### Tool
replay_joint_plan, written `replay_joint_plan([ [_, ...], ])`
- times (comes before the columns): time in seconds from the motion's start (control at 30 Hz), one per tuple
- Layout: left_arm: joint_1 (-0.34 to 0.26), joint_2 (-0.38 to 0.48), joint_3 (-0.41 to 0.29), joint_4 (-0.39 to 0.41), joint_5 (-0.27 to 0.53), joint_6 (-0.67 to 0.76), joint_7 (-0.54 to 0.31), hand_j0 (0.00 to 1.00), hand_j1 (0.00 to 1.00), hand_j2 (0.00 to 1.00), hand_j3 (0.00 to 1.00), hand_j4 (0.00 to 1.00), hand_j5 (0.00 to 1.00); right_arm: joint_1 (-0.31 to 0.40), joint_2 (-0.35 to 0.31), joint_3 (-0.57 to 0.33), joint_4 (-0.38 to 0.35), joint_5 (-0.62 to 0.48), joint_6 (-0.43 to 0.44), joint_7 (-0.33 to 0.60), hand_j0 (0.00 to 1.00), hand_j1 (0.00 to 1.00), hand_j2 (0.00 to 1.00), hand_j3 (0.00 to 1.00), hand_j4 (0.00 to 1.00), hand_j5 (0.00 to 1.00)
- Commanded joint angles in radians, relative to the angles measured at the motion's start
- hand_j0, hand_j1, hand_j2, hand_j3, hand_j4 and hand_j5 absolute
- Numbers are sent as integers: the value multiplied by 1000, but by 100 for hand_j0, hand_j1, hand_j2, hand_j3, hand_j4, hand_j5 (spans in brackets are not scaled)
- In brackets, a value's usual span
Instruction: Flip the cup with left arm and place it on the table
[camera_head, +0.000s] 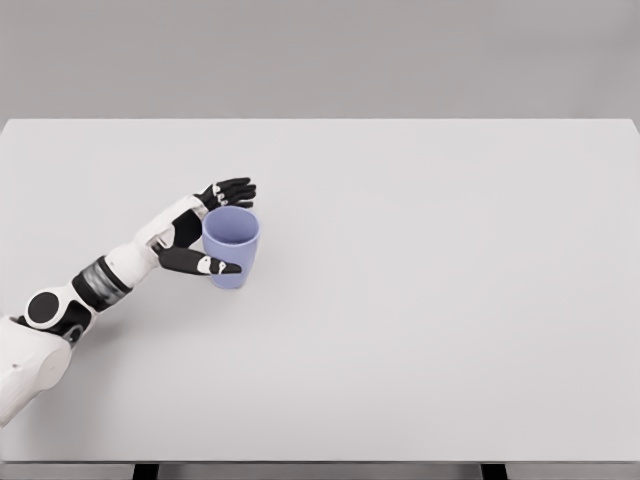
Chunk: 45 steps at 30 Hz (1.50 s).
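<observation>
Left arm (90, 290) is nearest the camera, entering from the lower left and reaching up-right across the tabletop (450, 300). Left hand (205, 228) is wrapped on the cup (231, 246): thumb lies across the near wall, the other fingers curl behind the far rim, so it reads as a closed side grasp on the cup. Right arm is not in view.

The cup is lavender-blue, left of the tabletop's centre, mouth open toward the camera and looking upright or close to it (base contact with the surface can't be confirmed from this angle).

Handling, as a judgement: rigid, light, smooth-walled, so likely a bit slippery under rotation. Grip on the mid-to-upper wall, as now, looks sensible; pinching only the rim would risk it twisting out.

Room: plenty. Nothing else stands on the tabletop, and the cup is well clear of all edges, with the far edge the closest. Wide open surface to the right and toward the camera for a set-down. Main risk is probably tipping on release if the base lands tilted.
</observation>
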Motion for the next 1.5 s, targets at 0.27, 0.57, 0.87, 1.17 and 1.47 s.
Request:
replay_joint_plan([
  [0.27, 15, 43, 24, -85, 5, 0, 0, 100, 100, 100, 100, 100, 100, 0, 0, 0, 0, 0, 0, 0, 100, 100, 100, 100, 100, 100],
  [0.57, 23, 101, 40, -123, 6, 0, 0, 100, 100, 100, 100, 100, 100, 0, 0, 0, 0, 0, 0, 0, 100, 100, 100, 100, 100, 100],
  [0.87, 9, 106, 45, -145, 6, 0, 0, 100, 100, 100, 100, 100, 100, 0, 0, 0, 0, 0, 0, 0, 100, 100, 100, 100, 100, 100],
  [1.17, -58, 172, 42, -145, -20, 0, 0, 100, 100, 100, 100, 100, 100, 0, 0, 0, 0, 0, 0, 0, 100, 100, 100, 100, 100, 100],
  [1.47, -245, 361, 4, -2, -634, 0, 0, 100, 100, 100, 100, 100, 100, 0, 0, -1, 0, 0, 0, 0, 100, 100, 100, 100, 100, 100],
])
